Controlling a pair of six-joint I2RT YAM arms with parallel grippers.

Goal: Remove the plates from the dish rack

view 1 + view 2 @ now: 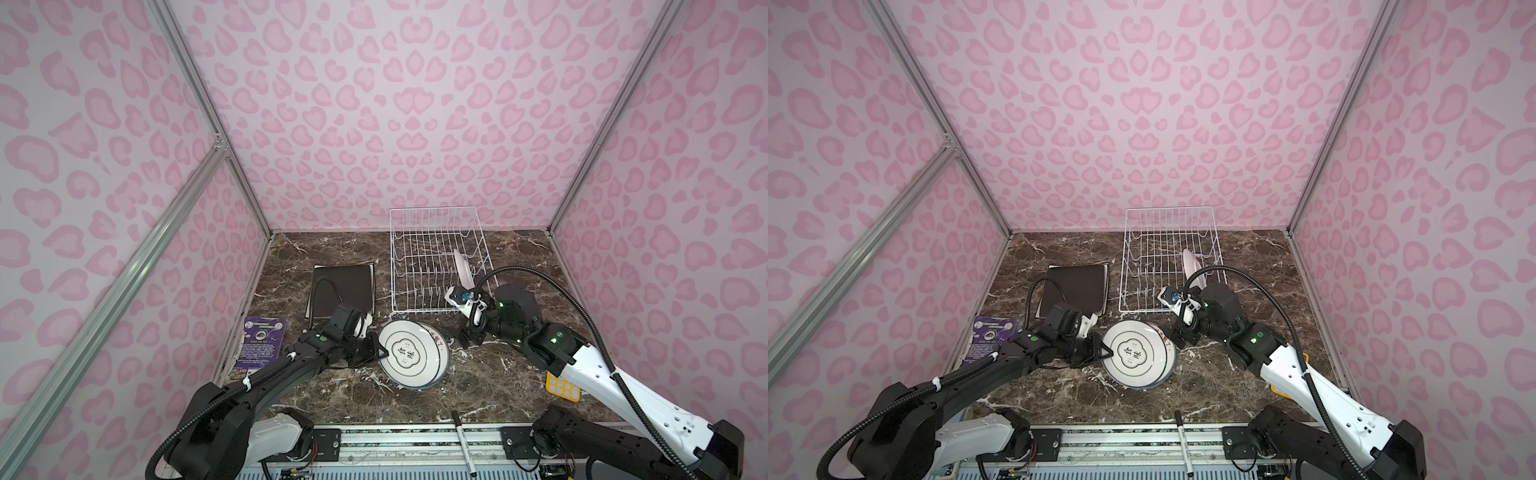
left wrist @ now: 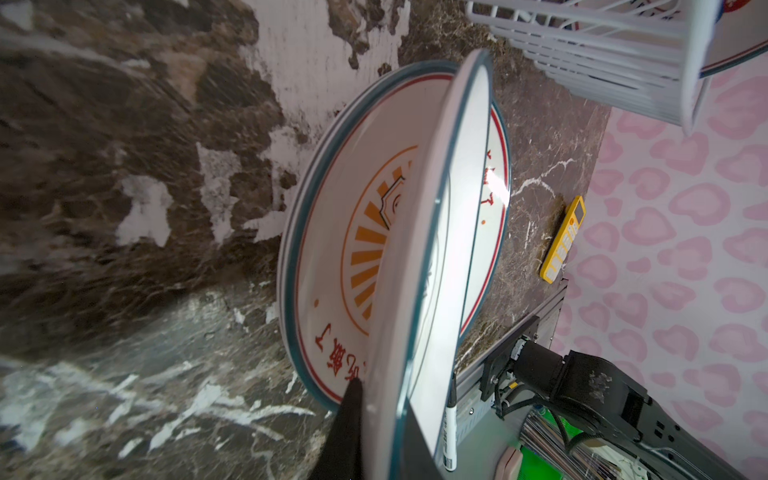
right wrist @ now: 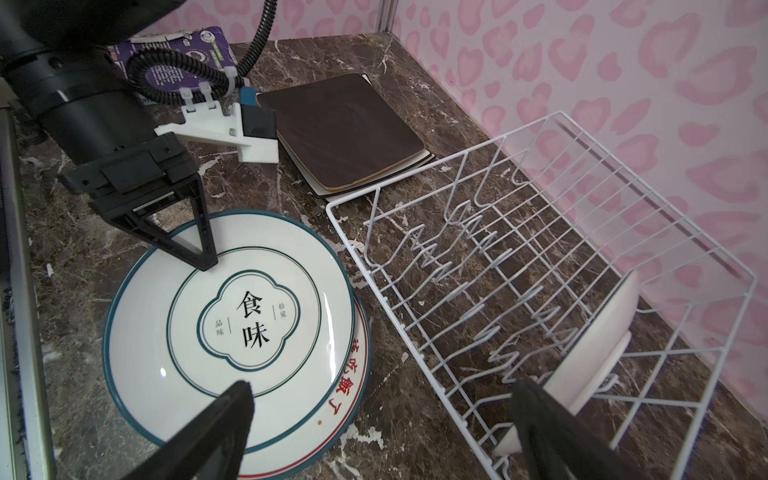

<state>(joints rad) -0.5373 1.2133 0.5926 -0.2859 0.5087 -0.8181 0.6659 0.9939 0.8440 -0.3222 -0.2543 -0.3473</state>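
One arm was busy: the left gripper [image 1: 384, 354] pinched the rim of a round plate [image 1: 411, 353], tilted atop the round stack on the table [image 1: 498, 374]. The right gripper [image 3: 382, 390] hung spread and empty beside the dish rack [image 1: 391, 257]. Beyond, the square plates [image 1: 343, 286] lay piled. Only one last plate [image 3: 602, 332] stood in the rack, so I judged it nearly done.

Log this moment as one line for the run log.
left tool: gripping top round plate over stack | right tool: open by dish rack | last plate: in rack
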